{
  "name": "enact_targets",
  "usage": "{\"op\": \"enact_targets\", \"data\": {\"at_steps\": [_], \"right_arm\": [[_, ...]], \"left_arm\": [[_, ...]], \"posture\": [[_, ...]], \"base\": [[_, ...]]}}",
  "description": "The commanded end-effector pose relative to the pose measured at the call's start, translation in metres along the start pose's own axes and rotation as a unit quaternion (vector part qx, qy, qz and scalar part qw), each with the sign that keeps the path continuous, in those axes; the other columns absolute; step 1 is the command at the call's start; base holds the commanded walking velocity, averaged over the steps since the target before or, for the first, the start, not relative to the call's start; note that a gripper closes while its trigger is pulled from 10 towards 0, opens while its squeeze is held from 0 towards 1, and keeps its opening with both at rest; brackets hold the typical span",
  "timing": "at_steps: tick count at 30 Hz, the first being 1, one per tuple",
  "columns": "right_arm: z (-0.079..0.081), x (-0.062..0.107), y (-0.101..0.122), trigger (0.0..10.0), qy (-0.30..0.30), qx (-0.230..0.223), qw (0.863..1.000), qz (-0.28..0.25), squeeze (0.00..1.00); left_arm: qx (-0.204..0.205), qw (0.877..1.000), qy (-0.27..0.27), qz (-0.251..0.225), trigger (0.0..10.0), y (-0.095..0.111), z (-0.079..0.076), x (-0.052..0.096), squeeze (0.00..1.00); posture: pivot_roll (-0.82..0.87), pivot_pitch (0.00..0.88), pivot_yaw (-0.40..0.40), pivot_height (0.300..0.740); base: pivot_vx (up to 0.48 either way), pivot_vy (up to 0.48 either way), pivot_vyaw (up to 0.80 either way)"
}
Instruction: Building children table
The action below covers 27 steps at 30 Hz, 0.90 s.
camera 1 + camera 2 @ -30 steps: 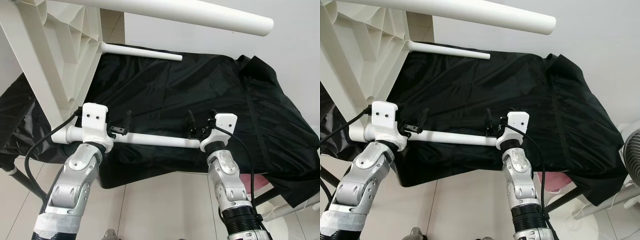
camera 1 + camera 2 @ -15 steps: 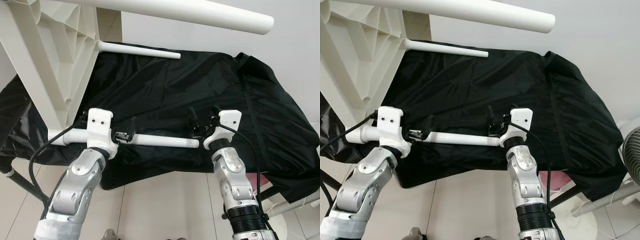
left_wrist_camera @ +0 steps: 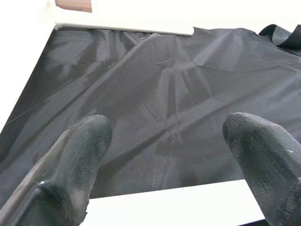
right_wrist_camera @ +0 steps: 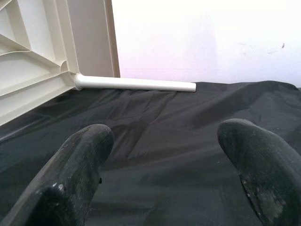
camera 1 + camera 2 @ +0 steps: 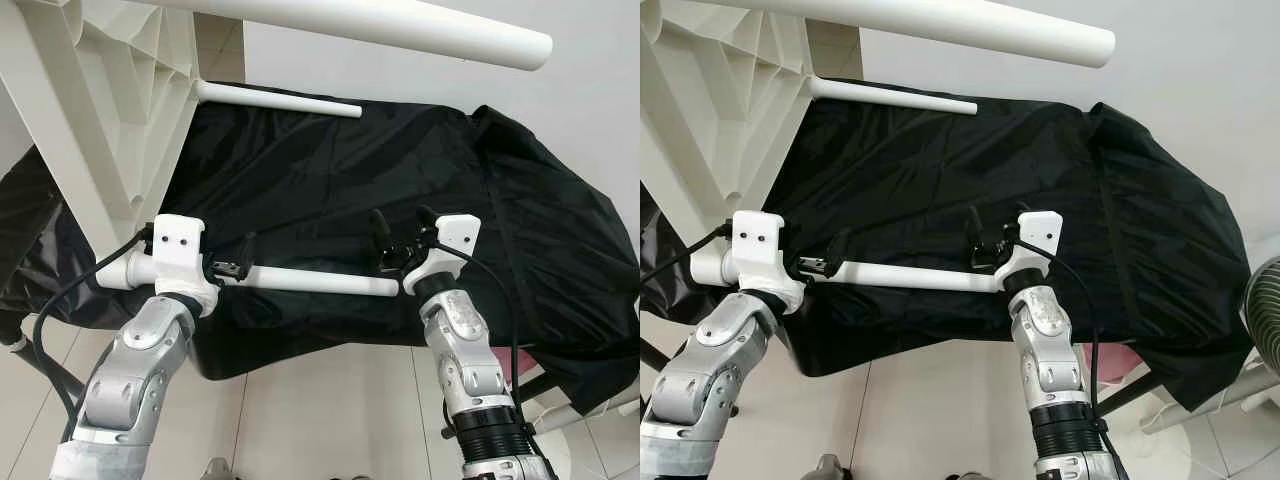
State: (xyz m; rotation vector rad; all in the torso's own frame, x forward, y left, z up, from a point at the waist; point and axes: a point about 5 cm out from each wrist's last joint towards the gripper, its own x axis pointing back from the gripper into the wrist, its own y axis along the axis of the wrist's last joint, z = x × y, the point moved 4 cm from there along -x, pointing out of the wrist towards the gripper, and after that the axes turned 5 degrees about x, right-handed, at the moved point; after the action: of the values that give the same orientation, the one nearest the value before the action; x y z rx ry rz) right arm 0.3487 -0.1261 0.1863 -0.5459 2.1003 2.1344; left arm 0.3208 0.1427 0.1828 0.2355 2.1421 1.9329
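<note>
A white table leg (image 5: 315, 281) is lying level just above the near edge of a black cloth (image 5: 330, 190), running between the two arms. The left gripper (image 5: 232, 266) is sitting at the leg's left part, its fingers (image 3: 75, 160) standing wide apart in the left wrist view with the leg crossing low between them, so they are straddling it rather than pinching it; whether the pads are touching the leg cannot be told. The right gripper (image 5: 398, 240) is hovering at the leg's right end, its two fingers (image 4: 77, 165) also spread wide and pointing up over the cloth, holding nothing between them. To the robot's left the white table top (image 5: 95, 110) is standing on edge, its ribbed underside facing the arms. Two more legs are sticking out of it to the right: one short leg (image 5: 280, 99) is reaching over the far edge of the cloth, and a thicker upper leg (image 5: 400, 25) is crossing the top of the view. The cloth is draping down toward a pale tiled floor (image 5: 320, 410)
</note>
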Motion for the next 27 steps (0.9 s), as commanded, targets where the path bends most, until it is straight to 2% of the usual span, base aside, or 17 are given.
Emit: {"op": "enact_targets", "data": {"at_steps": [1, 2, 3, 4, 7, 8, 9, 11, 12, 16, 17, 19, 20, 21, 24, 26, 27], "right_arm": [[-0.004, 0.0, -0.003, 10.0, -0.005, 0.005, 1.0, 0.008, 0.61], [-0.004, 0.0, -0.003, 10.0, -0.005, 0.005, 1.0, 0.008, 0.61], [-0.004, -0.001, -0.002, 10.0, -0.004, 0.0, 1.0, 0.006, 0.0], [-0.004, -0.001, -0.001, 10.0, -0.007, 0.002, 1.0, 0.003, 1.0], [-0.004, -0.001, 0.0, 10.0, -0.009, 0.004, 1.0, 0.001, 1.0], [-0.001, -0.002, 0.0, 10.0, -0.001, -0.001, 1.0, -0.002, 0.24], [-0.001, -0.002, 0.002, 10.0, -0.001, 0.004, 1.0, -0.004, 1.0], [0.0, -0.003, 0.003, 10.0, -0.001, 0.005, 1.0, -0.006, 0.98], [0.001, -0.004, 0.004, 10.0, -0.001, 0.005, 1.0, -0.007, 0.5], [0.0, -0.005, 0.005, 10.0, -0.002, 0.004, 1.0, -0.009, 0.51], [0.001, -0.005, 0.005, 10.0, -0.002, 0.004, 1.0, -0.009, 0.47], [0.001, -0.006, 0.005, 10.0, -0.002, 0.004, 1.0, -0.01, 0.22], [0.001, -0.006, 0.005, 10.0, -0.002, 0.004, 1.0, -0.01, 0.22], [0.001, -0.006, 0.005, 10.0, -0.002, 0.004, 1.0, -0.01, 0.15], [0.0, -0.006, 0.005, 10.0, -0.003, 0.004, 1.0, -0.01, 0.15], [0.001, -0.007, 0.005, 10.0, -0.003, 0.002, 1.0, -0.011, 0.15], [0.001, -0.007, 0.005, 10.0, -0.003, 0.002, 1.0, -0.011, 0.15]], "left_arm": [[-0.004, 0.999, -0.041, 0.01, 10.0, -0.003, -0.01, 0.004, 0.0], [-0.004, 0.999, -0.041, 0.01, 10.0, -0.003, -0.01, 0.004, 0.0], [-0.002, 0.999, -0.041, 0.013, 10.0, -0.003, -0.009, 0.004, 0.0], [-0.003, 0.999, -0.04, 0.016, 10.0, -0.004, -0.008, 0.005, 0.0], [-0.002, 0.999, -0.039, 0.018, 10.0, -0.004, -0.007, 0.005, 0.0], [-0.005, 0.999, -0.041, 0.02, 10.0, -0.005, -0.007, 0.005, 0.0], [-0.007, 0.999, -0.044, 0.022, 10.0, -0.004, -0.007, 0.006, 0.0], [-0.008, 0.998, -0.051, 0.026, 10.0, -0.005, -0.007, 0.008, 0.0], [-0.008, 0.998, -0.059, 0.03, 10.0, -0.005, -0.008, 0.011, 0.0], [-0.015, 0.997, -0.066, 0.037, 10.0, -0.007, -0.008, 0.015, 0.0], [-0.021, 0.996, -0.076, 0.041, 10.0, -0.008, -0.01, 0.018, 0.0], [-0.021, 0.992, -0.1, 0.069, 10.0, -0.018, -0.014, 0.026, 0.0], [-0.021, 0.992, -0.1, 0.069, 10.0, -0.018, -0.014, 0.026, 0.0], [-0.03, 0.99, -0.115, 0.081, 10.0, -0.023, -0.017, 0.031, 0.0], [-0.035, 0.987, -0.127, 0.091, 10.0, -0.027, -0.02, 0.035, 0.0], [-0.05, 0.982, -0.139, 0.121, 10.0, -0.04, -0.02, 0.044, 0.0], [-0.05, 0.982, -0.139, 0.121, 10.0, -0.04, -0.02, 0.044, 0.0]], "posture": [[0.13, 0.096, -0.078, 0.74], [0.13, 0.096, -0.078, 0.74], [0.13, 0.097, -0.074, 0.74], [0.13, 0.098, -0.072, 0.74], [0.13, 0.098, -0.072, 0.74], [0.14, 0.097, -0.069, 0.74], [0.14, 0.097, -0.069, 0.74], [0.14, 0.097, -0.069, 0.74], [0.14, 0.097, -0.069, 0.74], [0.14, 0.094, -0.071, 0.74], [0.15, 0.088, -0.07, 0.74], [0.15, 0.084, -0.069, 0.74], [0.15, 0.084, -0.069, 0.74], [0.15, 0.081, -0.067, 0.74], [0.15, 0.081, -0.067, 0.74], [0.16, 0.076, -0.067, 0.74], [0.16, 0.076, -0.067, 0.74]], "base": [[0.0, 0.0, 0.0], [0.0, 0.0, 0.0], [0.0, 0.0, 0.0], [0.0, 0.0, 0.0], [0.0, 0.0, 0.0], [0.0, 0.0, 0.0], [0.0, 0.0, 0.0], [0.0, 0.0, 0.0], [0.0, 0.0, 0.0], [0.0, 0.0, 0.0], [0.0, 0.0, 0.0], [0.0, 0.0, 0.0], [0.0, 0.0, 0.0], [0.0, 0.0, 0.0], [0.0, 0.0, 0.0], [0.0, 0.0, 0.0], [0.0, 0.0, 0.0]]}}
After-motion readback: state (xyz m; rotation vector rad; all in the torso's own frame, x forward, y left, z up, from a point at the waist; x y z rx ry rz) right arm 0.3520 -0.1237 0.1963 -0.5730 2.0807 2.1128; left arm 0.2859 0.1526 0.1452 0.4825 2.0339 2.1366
